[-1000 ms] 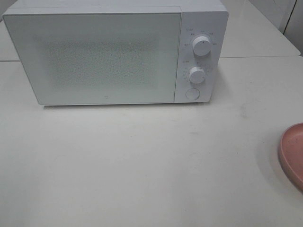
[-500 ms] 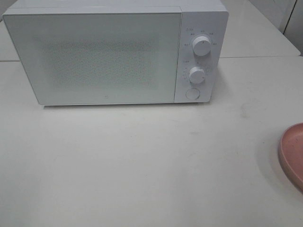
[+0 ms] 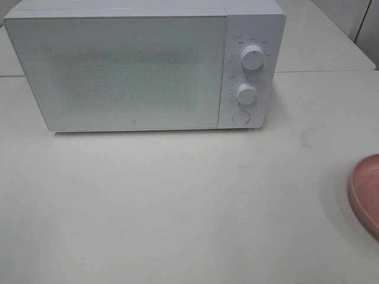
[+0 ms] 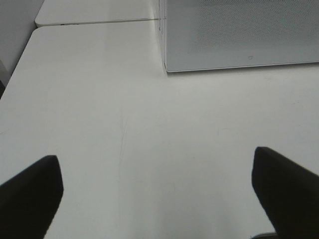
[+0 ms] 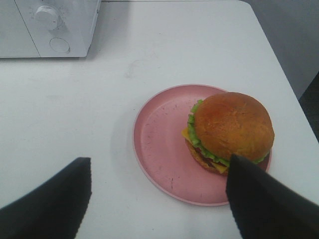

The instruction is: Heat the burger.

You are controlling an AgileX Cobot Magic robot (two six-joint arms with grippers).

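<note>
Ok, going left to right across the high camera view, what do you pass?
Microwave door → knobs and round button on its panel → bare table → pink plate, cut off at the right edge.

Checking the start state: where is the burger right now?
The burger sits on the pink plate in the right wrist view, off-centre toward its rim, on the table's right side.

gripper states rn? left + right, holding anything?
Left gripper: open, holding nothing, over bare table.
Right gripper: open, holding nothing, above the pink plate; burger not gripped.
</note>
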